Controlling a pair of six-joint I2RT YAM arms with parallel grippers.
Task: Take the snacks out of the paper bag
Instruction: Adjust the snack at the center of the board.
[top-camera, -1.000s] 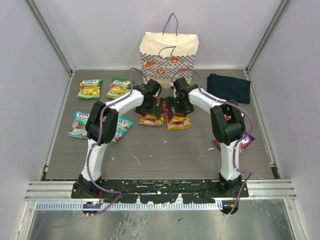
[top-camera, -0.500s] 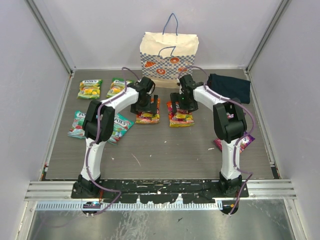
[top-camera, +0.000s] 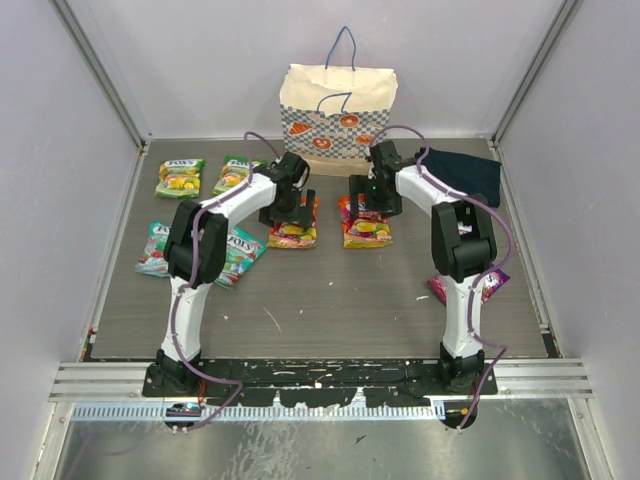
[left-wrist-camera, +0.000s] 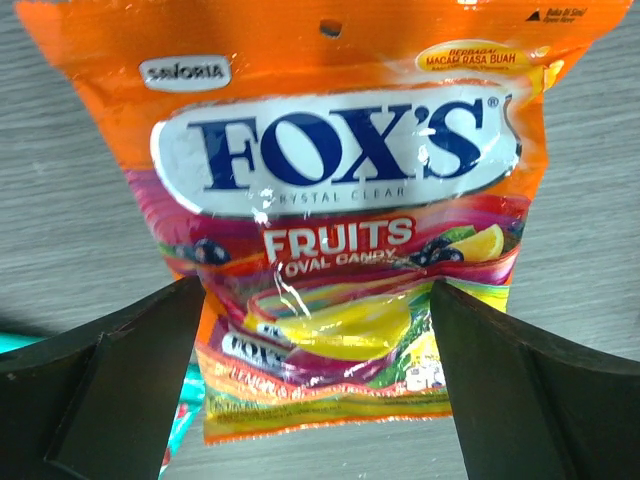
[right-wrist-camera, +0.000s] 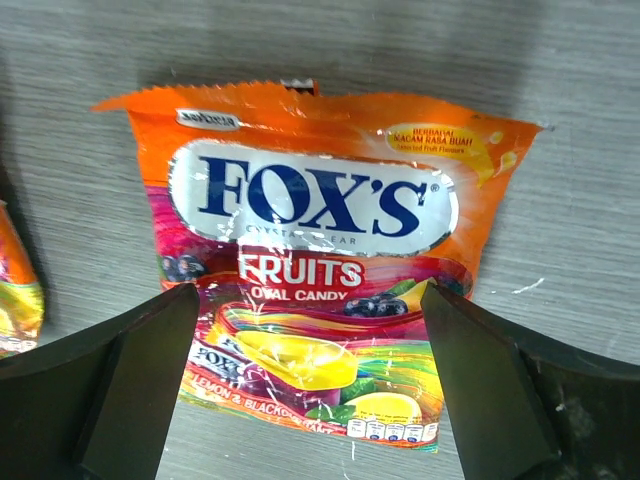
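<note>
Both orange packets (left-wrist-camera: 340, 200) (right-wrist-camera: 320, 260): "FOX'S CRYSTAL CLEAR", "FRUITS OVAL CANDY", "SAVORIA".

A dark navy folded cloth (top-camera: 462, 176) lies near the far right corner of the grey wood-grain table (top-camera: 330, 300).

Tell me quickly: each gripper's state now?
Left gripper: open, empty, over the left orange packet.
Right gripper: open, empty, over the right orange packet.

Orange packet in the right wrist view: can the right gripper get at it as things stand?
Probably yes. The right gripper hangs open over the orange packet, which lies flat and uncovered on the table.
</note>
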